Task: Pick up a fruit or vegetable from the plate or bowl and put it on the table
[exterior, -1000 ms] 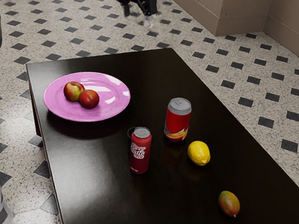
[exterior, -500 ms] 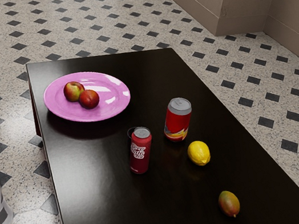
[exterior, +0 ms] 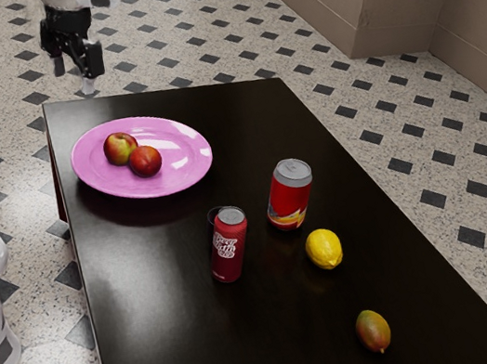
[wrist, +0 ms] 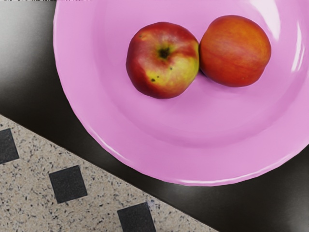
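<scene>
High above the table's far edge, in the exterior view, my gripper (exterior: 75,78) hangs open, its fingertips apart with nothing visible between them. The pink plate (exterior: 182,176) lies at the table's far left corner in that view. On it a red-yellow apple (exterior: 120,148) touches a darker red round fruit (exterior: 146,161). From above, the wrist view has the apple (wrist: 163,60) with its stem hollow up and the orange-red fruit (wrist: 235,51) against it, both inside the rim of the plate (wrist: 203,166).
The dark table (exterior: 178,344) also carries a slim red can (exterior: 228,246), a wider red can (exterior: 289,195), a lemon (exterior: 324,249) and a mango (exterior: 374,331), all nearer the exterior camera than the plate. Tiled floor (wrist: 29,183) shows past the table edge.
My hand has swung toward the exterior view's left, from beyond the table's far right corner to beyond the plate, passing out of that view between. Fruits, plate and cans have stayed put.
</scene>
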Controlling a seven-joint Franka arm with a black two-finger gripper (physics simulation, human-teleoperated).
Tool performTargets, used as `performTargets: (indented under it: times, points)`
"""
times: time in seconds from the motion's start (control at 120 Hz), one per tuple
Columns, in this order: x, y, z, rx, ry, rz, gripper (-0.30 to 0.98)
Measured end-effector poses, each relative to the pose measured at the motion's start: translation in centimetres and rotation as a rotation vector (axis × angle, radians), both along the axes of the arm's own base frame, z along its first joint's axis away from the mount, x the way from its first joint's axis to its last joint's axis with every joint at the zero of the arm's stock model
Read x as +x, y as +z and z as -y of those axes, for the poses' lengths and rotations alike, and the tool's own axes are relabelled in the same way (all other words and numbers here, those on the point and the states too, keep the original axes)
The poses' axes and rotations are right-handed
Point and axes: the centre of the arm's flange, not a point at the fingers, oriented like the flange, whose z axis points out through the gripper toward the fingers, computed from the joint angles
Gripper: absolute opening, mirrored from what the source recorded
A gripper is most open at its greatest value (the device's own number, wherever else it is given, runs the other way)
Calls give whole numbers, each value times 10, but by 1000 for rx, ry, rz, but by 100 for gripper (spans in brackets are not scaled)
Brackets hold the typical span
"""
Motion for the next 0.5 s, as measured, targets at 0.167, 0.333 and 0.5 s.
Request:
performTargets:
  times: [0.167,0.333,0.5]
  points:
    - [18,-39,0,-11,-48,46,66]
    - [27,-66,3,-9,-85,64,66]
    - [33,-86,1,-2,-101,96,66]
